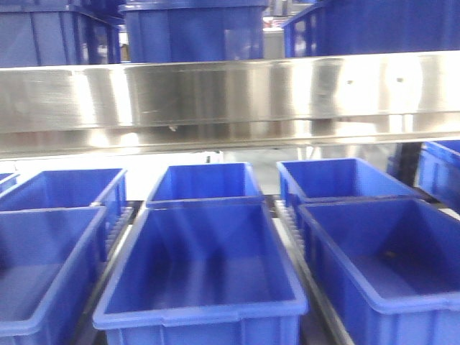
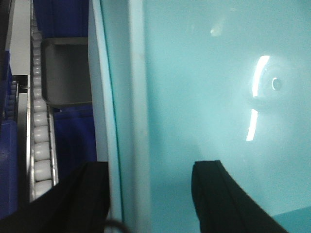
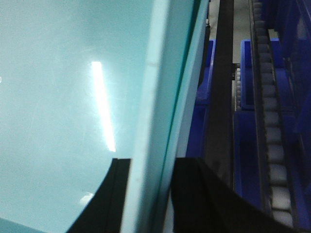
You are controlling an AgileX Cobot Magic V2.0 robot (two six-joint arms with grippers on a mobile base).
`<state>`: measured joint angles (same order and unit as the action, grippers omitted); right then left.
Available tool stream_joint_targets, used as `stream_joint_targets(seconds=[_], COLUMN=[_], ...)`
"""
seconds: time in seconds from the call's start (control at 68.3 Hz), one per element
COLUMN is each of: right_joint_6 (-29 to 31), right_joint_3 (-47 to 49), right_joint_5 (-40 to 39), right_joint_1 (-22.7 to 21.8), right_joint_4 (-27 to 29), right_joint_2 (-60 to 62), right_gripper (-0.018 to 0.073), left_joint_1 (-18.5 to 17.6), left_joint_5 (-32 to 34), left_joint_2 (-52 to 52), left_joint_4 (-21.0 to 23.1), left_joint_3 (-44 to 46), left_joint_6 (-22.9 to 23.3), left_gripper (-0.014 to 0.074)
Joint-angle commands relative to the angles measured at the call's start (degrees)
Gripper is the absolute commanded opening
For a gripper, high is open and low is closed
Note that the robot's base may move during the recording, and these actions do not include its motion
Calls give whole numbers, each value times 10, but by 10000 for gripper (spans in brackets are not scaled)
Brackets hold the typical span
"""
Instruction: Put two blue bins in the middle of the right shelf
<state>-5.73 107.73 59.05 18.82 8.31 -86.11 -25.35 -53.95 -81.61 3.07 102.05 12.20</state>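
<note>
A pale sky-blue bin [image 2: 209, 73] fills the left wrist view, and its smooth inside [image 3: 58, 97] fills the right wrist view. A thin dark line runs along the rim [image 3: 160, 121], as if two rims lie nested. My left gripper [image 2: 148, 194] straddles the rim [image 2: 124, 121], with one black finger [image 2: 92, 194] outside and the other inside. My right gripper [image 3: 150, 194] clamps the opposite rim between its close-set fingers. The steel rail [image 1: 230, 93] of the right shelf middle crosses the front view. Neither gripper shows there.
Dark blue bins [image 1: 201, 273] stand in rows under the rail on roller lanes [image 1: 287, 223]. More of them stand on the tier above [image 1: 194, 32]. White rollers [image 2: 41, 141] run left of the held bin, and a roller lane [image 3: 272, 145] with dark blue bins runs on its right.
</note>
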Motion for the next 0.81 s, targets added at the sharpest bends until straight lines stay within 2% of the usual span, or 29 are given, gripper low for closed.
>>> stream_joint_targets(seconds=[0.0,0.791], right_joint_6=[2,2], right_joint_3=[9,9], right_joint_5=[-42,-43], right_joint_1=[-8,-8], right_joint_4=[-31,-31], right_joint_2=[5,5], right_gripper=[-155,-155], left_joint_1=[1,1], left_joint_5=[27,27], left_joint_2=[16,17], left_joint_4=[8,8], left_joint_3=[10,10], left_joint_6=[-25,-25], left_gripper=[-111,-111])
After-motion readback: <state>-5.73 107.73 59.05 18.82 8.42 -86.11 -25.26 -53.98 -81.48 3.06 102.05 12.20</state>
